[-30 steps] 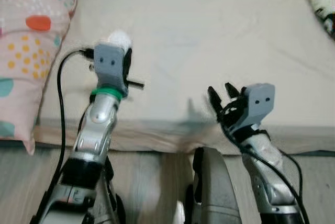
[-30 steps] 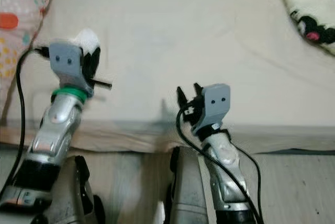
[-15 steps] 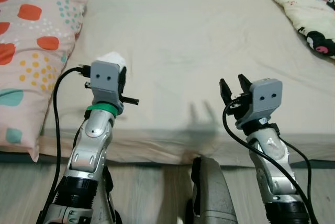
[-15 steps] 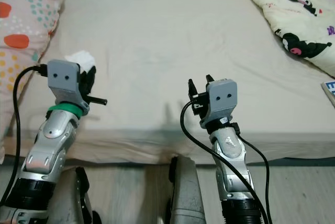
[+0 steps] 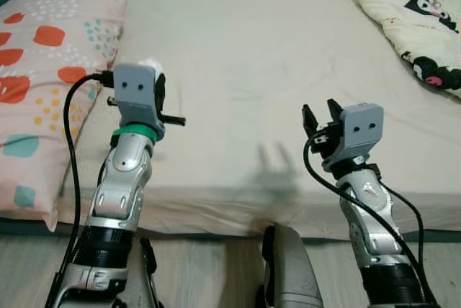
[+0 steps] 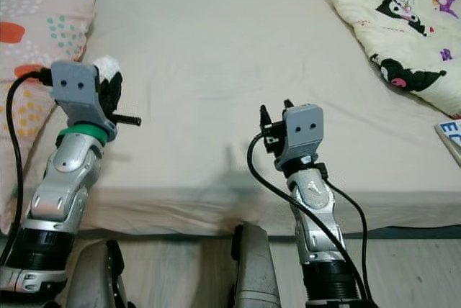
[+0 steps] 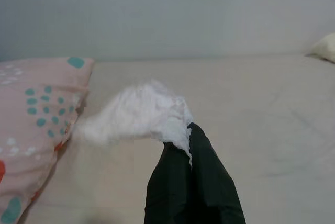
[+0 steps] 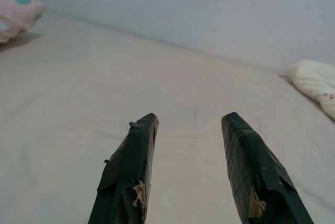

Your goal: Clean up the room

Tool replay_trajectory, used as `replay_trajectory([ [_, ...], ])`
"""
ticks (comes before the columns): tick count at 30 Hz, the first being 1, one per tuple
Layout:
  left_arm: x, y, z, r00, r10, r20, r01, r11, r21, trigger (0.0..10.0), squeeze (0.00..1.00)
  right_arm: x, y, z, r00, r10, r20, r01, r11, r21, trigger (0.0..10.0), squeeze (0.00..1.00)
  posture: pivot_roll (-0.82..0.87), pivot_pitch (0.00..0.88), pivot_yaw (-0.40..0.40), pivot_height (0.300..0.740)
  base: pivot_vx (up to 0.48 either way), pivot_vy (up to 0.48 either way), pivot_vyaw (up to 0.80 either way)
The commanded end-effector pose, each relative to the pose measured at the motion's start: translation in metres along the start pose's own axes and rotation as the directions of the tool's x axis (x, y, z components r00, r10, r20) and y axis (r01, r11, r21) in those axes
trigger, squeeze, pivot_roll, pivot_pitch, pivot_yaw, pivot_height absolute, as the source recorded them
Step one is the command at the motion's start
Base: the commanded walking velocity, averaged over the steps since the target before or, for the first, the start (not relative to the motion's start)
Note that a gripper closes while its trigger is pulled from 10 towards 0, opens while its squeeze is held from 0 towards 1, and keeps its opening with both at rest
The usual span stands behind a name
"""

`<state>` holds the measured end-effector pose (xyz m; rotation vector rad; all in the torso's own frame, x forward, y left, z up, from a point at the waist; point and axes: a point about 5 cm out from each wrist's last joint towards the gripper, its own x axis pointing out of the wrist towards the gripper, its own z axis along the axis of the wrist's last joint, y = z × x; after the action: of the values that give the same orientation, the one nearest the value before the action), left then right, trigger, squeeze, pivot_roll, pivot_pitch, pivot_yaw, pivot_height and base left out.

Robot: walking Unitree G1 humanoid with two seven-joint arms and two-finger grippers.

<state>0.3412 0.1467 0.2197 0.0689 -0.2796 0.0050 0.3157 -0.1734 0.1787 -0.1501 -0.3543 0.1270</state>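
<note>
My left gripper [image 7: 189, 130] is shut on a crumpled white tissue [image 7: 137, 115], held above the near left part of the beige bed [image 5: 238, 56]. In the eye views the tissue [image 5: 153, 68] peeks out just behind the grey left wrist housing. My right gripper [image 8: 189, 122] is open with nothing between its fingers, raised over the bed's near edge; in the left eye view the right gripper [image 5: 320, 113] sits right of centre.
A pink pillow with coloured dots [image 5: 39, 70] lies at the bed's left side. A cream blanket with cartoon prints [image 6: 403, 42] covers the far right corner, and a book corner [image 6: 452, 135] pokes in at the right edge. Wooden floor [image 5: 202, 272] lies below the bed.
The camera has tilted up, so more of the bed, pillow and blanket shows. Both arms stay raised; the left one still holds the tissue, the right one stays open.
</note>
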Motion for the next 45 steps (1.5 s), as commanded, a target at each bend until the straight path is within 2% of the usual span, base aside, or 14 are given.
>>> replay_trajectory([
  [1,0.000,-0.001,-0.003,1.000,-0.001,-0.026,0.001,1.000,-0.001,10.0,0.00,-0.001,-0.003,-0.004,1.000,-0.016,-0.005,0.016,1.000,-0.002,10.0,0.00,-0.03,0.012,0.000,0.580,0.000,0.000,0.00],
  [13,0.003,-0.009,0.000,1.000,-0.014,-0.025,0.014,1.000,-0.013,10.0,0.00,0.000,-0.003,-0.008,1.000,-0.025,-0.007,0.025,1.000,0.003,10.0,0.00,-0.03,0.012,0.007,0.604,0.000,0.000,0.00],
  [27,0.011,-0.023,0.006,0.999,-0.045,-0.017,0.045,0.998,-0.037,10.0,0.00,-0.002,-0.004,-0.013,0.999,-0.041,-0.009,0.041,0.999,0.011,10.0,0.00,-0.03,0.013,0.014,0.653,0.000,0.000,0.00],
  [40,0.012,-0.026,0.006,0.999,-0.053,-0.013,0.053,0.998,-0.043,10.0,0.00,-0.002,-0.003,-0.015,0.999,-0.039,-0.008,0.039,0.999,0.014,10.0,0.00,-0.03,0.016,0.012,0.712,0.000,0.000,0.00],
  [45,0.011,-0.027,0.005,0.998,-0.055,-0.016,0.054,0.998,-0.043,10.0,0.00,-0.002,-0.003,-0.016,0.999,-0.037,-0.009,0.037,0.999,0.016,10.0,0.00,-0.03,0.016,0.013,0.721,0.000,0.000,0.00],
])
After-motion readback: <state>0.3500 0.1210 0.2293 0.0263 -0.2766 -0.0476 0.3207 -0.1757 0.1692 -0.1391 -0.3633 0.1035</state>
